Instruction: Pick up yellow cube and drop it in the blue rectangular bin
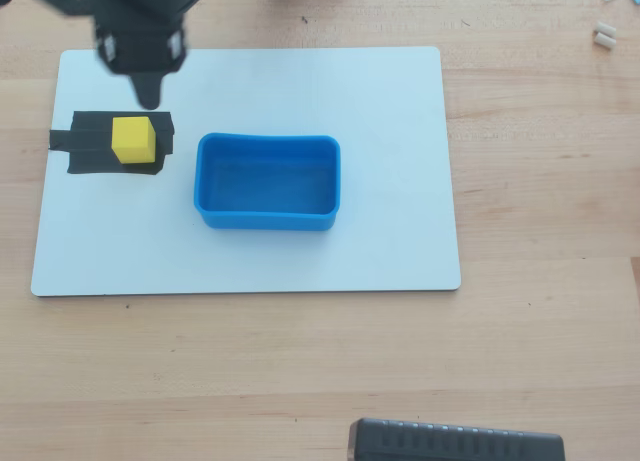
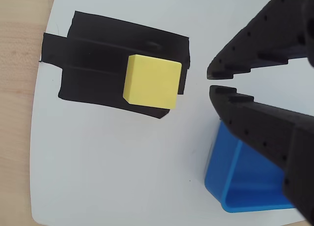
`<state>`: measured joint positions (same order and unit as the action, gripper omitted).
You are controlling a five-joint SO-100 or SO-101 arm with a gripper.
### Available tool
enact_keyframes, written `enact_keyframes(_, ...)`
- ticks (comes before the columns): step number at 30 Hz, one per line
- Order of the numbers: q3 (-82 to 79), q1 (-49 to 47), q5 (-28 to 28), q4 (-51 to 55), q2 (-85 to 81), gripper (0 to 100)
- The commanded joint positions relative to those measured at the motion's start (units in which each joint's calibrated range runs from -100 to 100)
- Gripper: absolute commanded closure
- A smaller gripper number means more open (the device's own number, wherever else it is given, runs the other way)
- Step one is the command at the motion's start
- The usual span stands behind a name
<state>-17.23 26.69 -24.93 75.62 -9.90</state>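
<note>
Hand, upper left of the overhead view, empty, its jaws nearly closed with only a narrow gap in the wrist view. Yellow cube just below it, on black tape. Blue rectangular bin at centre, on the white board.

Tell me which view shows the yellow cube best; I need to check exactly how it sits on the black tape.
The wrist view: the yellow cube fills only a small part of the frame, sitting at the black tape patch's right end, untouched. The overhead view shows the cube small but sharp, left of the blue bin.
</note>
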Motion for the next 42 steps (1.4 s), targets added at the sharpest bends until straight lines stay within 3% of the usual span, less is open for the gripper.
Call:
enact_keyframes(1, 6.33, 3.24, -0.63, -0.14, 4.56, 98)
enact_keyframes(6, 5.87, 4.79, -0.34, -1.96, 4.74, 82)
enact_keyframes(8, 6.23, 5.47, -0.2, -2.29, 4.74, 72)
enact_keyframes(13, 6.33, 6.16, -0.2, -2.95, 7.62, 68)
enact_keyframes(24, 5.69, 7.79, -0.2, -6.5, 14.4, 68)
enact_keyframes(33, 4.51, 7.62, -0.2, -9.06, 16.91, 85)
enact_keyframes(42, 5.6, 4.53, 3.57, -2.29, 9.85, 86)
